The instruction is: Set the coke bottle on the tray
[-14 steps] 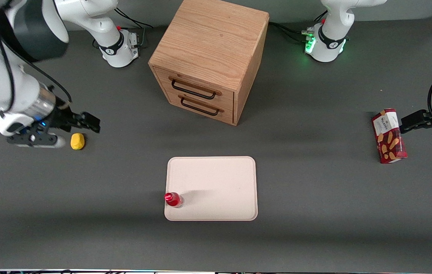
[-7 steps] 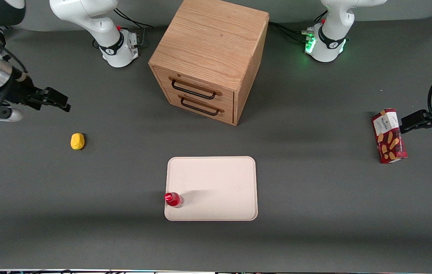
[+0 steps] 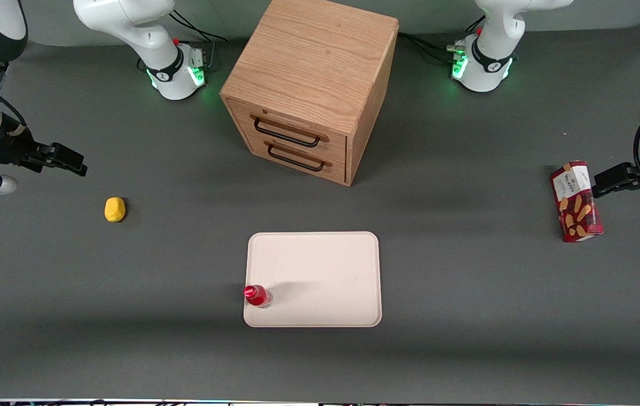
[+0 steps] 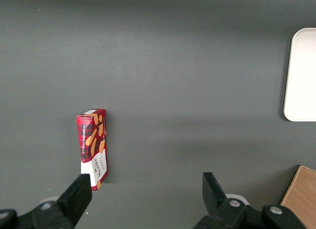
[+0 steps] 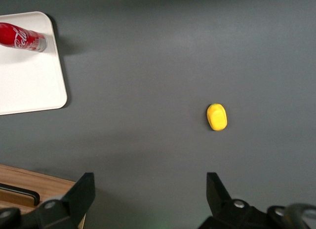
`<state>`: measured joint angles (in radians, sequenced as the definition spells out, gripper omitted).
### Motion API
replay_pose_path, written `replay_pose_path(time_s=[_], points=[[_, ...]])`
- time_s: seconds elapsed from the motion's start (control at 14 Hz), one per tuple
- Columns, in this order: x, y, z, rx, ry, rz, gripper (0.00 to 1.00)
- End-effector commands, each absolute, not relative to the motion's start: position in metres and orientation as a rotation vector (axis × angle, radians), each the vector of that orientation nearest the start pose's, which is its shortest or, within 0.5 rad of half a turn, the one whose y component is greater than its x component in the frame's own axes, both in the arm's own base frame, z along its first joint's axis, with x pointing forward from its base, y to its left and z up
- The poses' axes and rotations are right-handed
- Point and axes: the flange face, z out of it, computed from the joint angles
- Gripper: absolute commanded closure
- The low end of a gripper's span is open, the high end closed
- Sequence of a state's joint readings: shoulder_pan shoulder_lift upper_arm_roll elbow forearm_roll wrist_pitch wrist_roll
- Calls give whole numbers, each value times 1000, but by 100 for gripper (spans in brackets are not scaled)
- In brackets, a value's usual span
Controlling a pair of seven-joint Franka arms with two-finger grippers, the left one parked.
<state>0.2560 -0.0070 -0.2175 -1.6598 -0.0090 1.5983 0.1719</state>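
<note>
Coke bottle (image 3: 257,295) glossy red plastic look, clear base, upright on the tray (image 3: 320,270); the tray is matt cream-pink, smooth, low rim. Table (image 3: 466,338) matt dark grey, even, no sheen. Drawer cabinet (image 3: 311,84) light wood with visible grain, satin finish, thin dark metal-looking handles (image 3: 286,131). Lemon-like lump (image 3: 115,209) matt yellow, slightly dimpled. Biscuit box (image 3: 576,201) printed card, faint sheen. Gripper (image 3: 69,159) at the working arm's end of the table, fingers spread, matt black plastic; arm shells glossy white.
</note>
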Motion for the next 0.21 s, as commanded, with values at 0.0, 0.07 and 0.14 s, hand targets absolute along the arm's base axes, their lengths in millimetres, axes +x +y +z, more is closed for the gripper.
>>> replay_pose_path(time_s=[0.0, 0.07, 0.14], points=[[556, 19, 601, -3164, 198, 47, 0], [556, 19, 603, -3163, 198, 42, 0], [556, 19, 603, -3164, 193, 42, 0]])
